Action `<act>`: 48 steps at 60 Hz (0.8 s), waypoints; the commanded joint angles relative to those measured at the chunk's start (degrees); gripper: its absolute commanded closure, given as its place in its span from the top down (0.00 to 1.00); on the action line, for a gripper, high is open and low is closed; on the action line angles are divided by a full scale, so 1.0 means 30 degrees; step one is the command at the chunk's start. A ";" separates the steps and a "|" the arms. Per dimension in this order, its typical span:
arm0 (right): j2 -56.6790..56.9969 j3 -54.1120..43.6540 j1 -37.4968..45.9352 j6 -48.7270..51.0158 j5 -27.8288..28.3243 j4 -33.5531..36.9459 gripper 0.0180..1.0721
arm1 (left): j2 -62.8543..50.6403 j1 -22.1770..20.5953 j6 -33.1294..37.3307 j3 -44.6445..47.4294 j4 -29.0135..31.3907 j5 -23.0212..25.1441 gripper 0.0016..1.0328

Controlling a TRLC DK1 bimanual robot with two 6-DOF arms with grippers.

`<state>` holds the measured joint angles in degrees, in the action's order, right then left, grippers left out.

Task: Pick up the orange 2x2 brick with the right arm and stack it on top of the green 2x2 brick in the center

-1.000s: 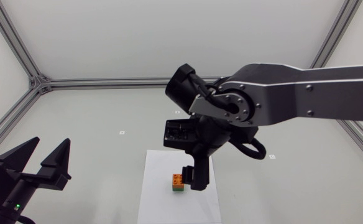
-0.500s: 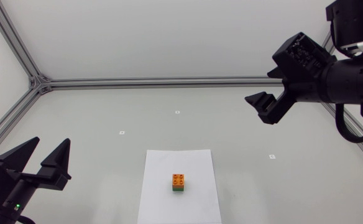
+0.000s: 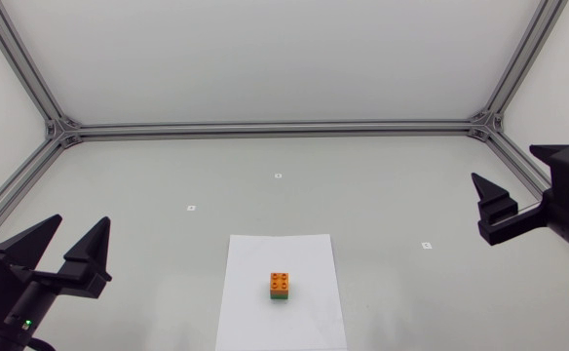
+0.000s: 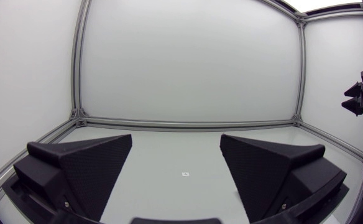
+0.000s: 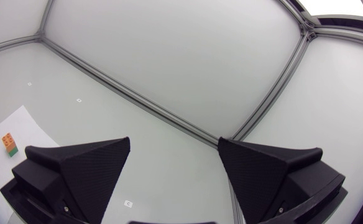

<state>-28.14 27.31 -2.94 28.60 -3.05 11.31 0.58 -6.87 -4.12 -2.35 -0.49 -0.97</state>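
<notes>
Fingers of the left gripper (image 3: 73, 242) gape wide, empty. Beyond, on a white sheet (image 3: 250, 292), the orange 2x2 brick (image 3: 281, 282), four studs up, sits squarely on the green 2x2 brick (image 3: 281, 296). Farther right, the right gripper (image 3: 507, 168) gapes empty.

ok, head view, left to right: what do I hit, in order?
left gripper → small white marker → orange brick stacked on the green brick → small white marker → right gripper
</notes>
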 commanded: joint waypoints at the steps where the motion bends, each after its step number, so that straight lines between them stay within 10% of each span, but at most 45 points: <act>1: 0.0937 -0.1103 0.0198 -0.1090 0.0078 -0.0539 0.96 | 0.0041 -0.0082 -0.0355 0.0783 0.0193 -0.0057 0.96; 48: 0.8464 -0.8235 0.0895 -0.8617 0.0915 -0.3420 0.96 | 0.0041 -0.0111 -0.0384 0.0783 0.0193 -0.0057 0.96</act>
<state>-4.95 5.30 -0.82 6.61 -0.67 2.52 0.58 -6.87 -4.12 -2.35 -0.47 -0.97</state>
